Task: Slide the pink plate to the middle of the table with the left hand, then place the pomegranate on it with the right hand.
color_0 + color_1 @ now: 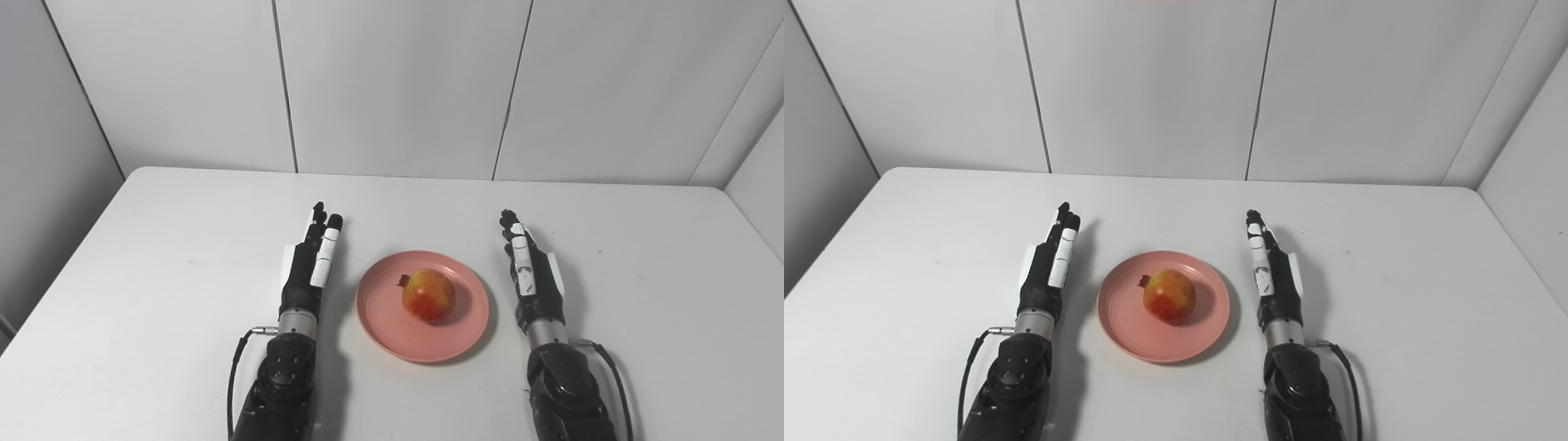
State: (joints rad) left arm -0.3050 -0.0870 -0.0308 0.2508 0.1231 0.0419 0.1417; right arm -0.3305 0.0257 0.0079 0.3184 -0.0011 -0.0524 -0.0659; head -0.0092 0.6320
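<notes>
Task judged complete: pomegranate [428, 295] rests on pink plate [386, 318] mid-tabletop [153, 275]; left robot hand [309, 263] and right robot hand [533, 269] flank it, fingers extended, holding nothing.

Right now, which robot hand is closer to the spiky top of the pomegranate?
The left robot hand. The pomegranate lies on the pink plate with its spiky crown pointing toward that side; the right robot hand faces its smooth side.

pomegranate [428, 295] on plate [383, 318], mid-table [153, 257], left hand [310, 263] left of it, right hand [531, 269] right
</notes>
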